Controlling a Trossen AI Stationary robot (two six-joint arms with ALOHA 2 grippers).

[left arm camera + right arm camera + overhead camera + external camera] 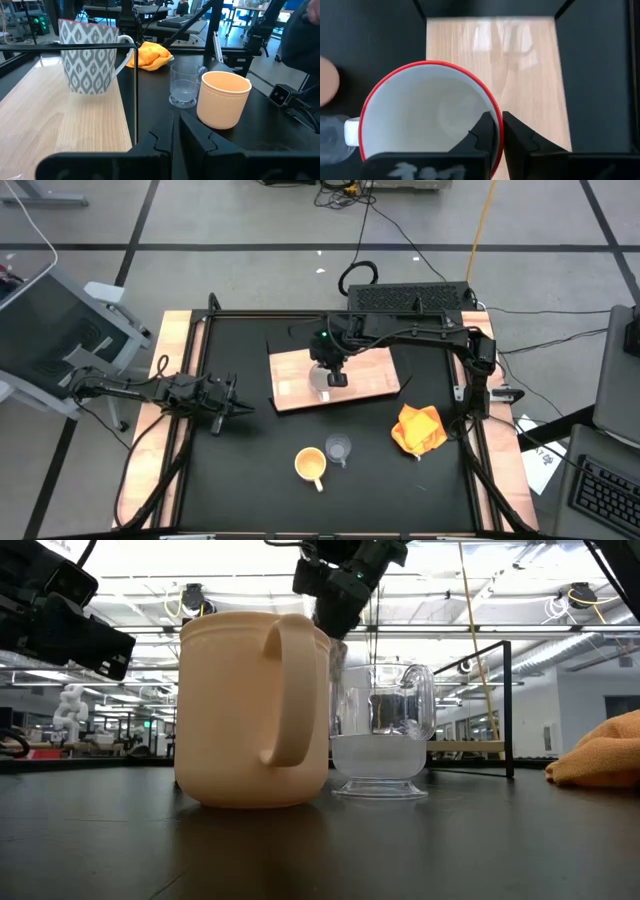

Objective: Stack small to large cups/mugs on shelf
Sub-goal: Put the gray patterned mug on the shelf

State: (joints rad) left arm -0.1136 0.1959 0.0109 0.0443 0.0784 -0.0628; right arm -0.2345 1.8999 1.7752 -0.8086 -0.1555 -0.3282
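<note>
White patterned mug (427,117) hangs just above the shelf (375,375), rim pinched by the right pincer (497,131). Placement step; next, release and fetch glass cup (339,448) beside yellow-orange mug (310,464) on tabletop (240,470). Left pincer (238,408) waits clenched, empty.

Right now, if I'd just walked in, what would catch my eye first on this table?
Probably the right gripper pinching the red rim of the patterned white mug held just above the wooden board. Nearer the front edge, a yellow-orange mug and a clear glass cup wait side by side, with an orange cloth to their right.
</note>
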